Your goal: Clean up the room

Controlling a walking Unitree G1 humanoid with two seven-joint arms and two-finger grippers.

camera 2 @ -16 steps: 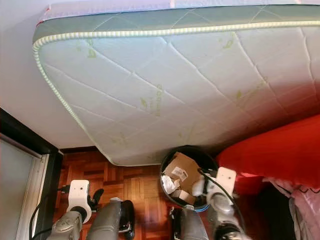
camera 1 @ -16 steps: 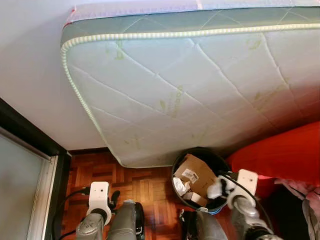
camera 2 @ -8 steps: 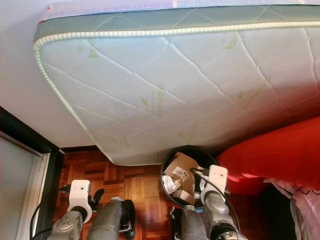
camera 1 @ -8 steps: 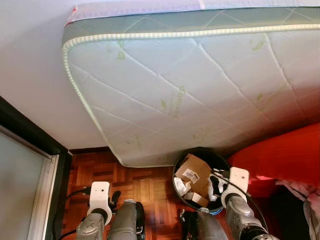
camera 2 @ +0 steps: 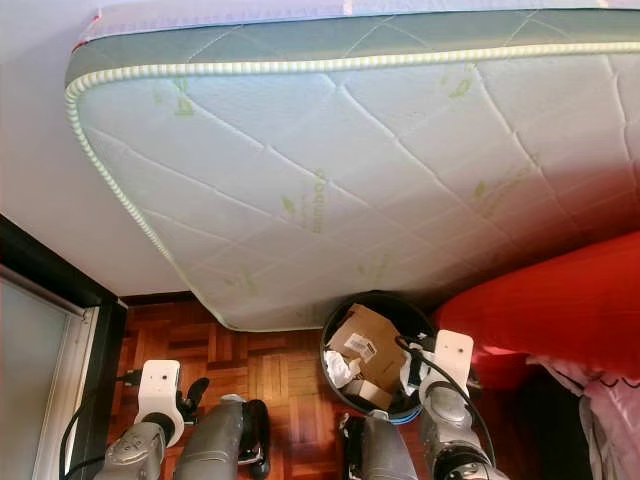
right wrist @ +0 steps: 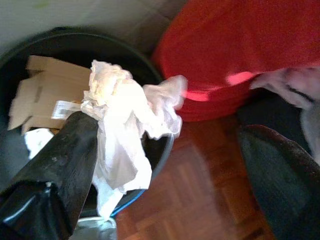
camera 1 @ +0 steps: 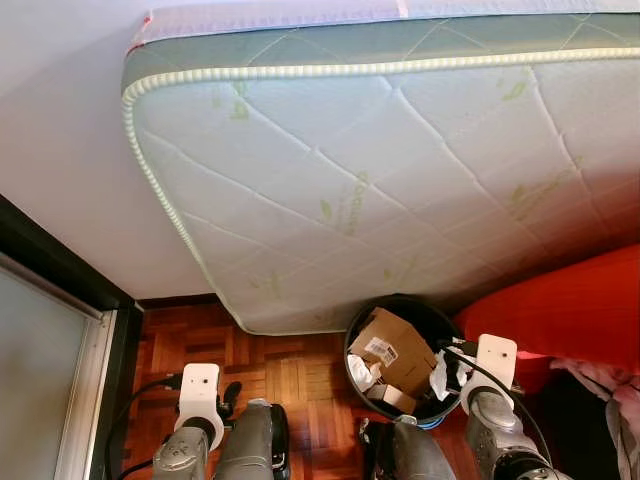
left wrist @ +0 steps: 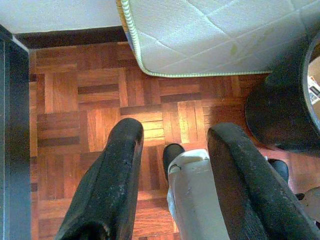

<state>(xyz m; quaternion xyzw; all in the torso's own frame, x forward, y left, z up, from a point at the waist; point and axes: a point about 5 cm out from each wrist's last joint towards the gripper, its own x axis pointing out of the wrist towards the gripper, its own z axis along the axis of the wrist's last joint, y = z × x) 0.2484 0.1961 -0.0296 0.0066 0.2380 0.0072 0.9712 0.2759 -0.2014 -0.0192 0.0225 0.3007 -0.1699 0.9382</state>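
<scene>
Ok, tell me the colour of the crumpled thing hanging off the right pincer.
White. The crumpled wad shows best in the right wrist view, over the bin.

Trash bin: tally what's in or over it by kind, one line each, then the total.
Cardboard boxes: 2
Crumpled white paper in the bin: 1
White tissue hanging off the right gripper at the bin's rim: 1
Total: 4 that can be made out; anything deeper in the bin is hidden.
</scene>
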